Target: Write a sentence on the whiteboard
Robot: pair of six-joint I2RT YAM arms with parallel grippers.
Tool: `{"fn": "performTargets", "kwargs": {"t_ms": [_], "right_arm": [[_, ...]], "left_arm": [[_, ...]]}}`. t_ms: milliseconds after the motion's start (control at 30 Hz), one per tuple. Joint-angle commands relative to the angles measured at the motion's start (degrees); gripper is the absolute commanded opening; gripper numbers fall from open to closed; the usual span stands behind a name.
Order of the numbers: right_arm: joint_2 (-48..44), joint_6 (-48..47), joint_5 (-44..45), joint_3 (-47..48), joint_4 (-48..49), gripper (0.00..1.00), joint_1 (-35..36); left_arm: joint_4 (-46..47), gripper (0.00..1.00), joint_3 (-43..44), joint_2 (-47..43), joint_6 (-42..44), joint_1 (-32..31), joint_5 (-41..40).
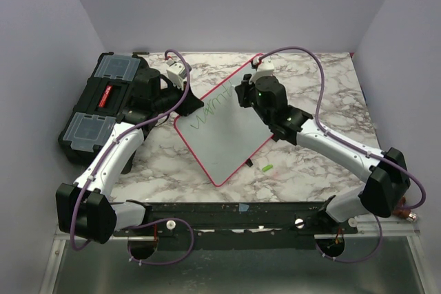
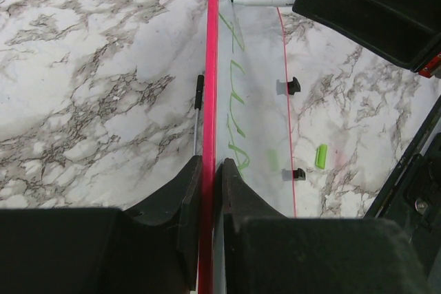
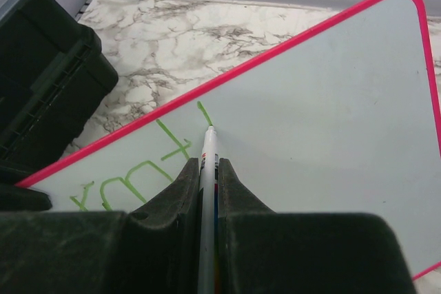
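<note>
**Marker tip on the board, both grippers clamped**

From above, we see the board [image 1: 224, 132] held cornerwise above the marble table [image 1: 296, 177], between the arms and just right of the toolbox [image 1: 103, 105]. Green lettering [image 1: 210, 110] runs along its upper-left side. The left gripper [image 1: 183, 105] sits at the board's left corner, and the right gripper [image 1: 243, 96] is over its upper part. A small green piece [image 1: 267, 167] lies on the table just off the board's lower-right edge.

In the left wrist view, we find that gripper's fingers pinched tight on the board's red rim, with the lettering running away beyond them.

In the right wrist view, the fingers clasp a marker [image 3: 208, 146]. Its tip touches the board at a short green stroke, beside the other letters.
</note>
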Motion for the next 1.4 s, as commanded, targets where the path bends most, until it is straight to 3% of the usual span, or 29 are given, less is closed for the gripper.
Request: {"fn": "performTargets", "kwargs": {"t_ms": [0,333,900,1367], "right_arm": [[-1.88,2.03,-1.75,-3.5,-1.29,0.01,-0.22],[-4.02,4.34,-3.91,-7.73,-2.0,0.01,-0.24],[-0.14,0.99,-0.66,1.31,-1.96,0.01,-0.22],[1.74,-0.87,2.85,2.97,-3.62,0.01,-0.23]], "left_arm": [[0.64,0.0,0.77,-2.07,3.53,-0.36,-0.24],[0.09,0.0,0.91,-2.12,3.85,-0.49,-0.86],[0.03,0.0,0.77,-2.25,4.1,-0.58,-0.75],[0.22,0.0,0.3,-2.87,4.01,-0.58,-0.86]]}}
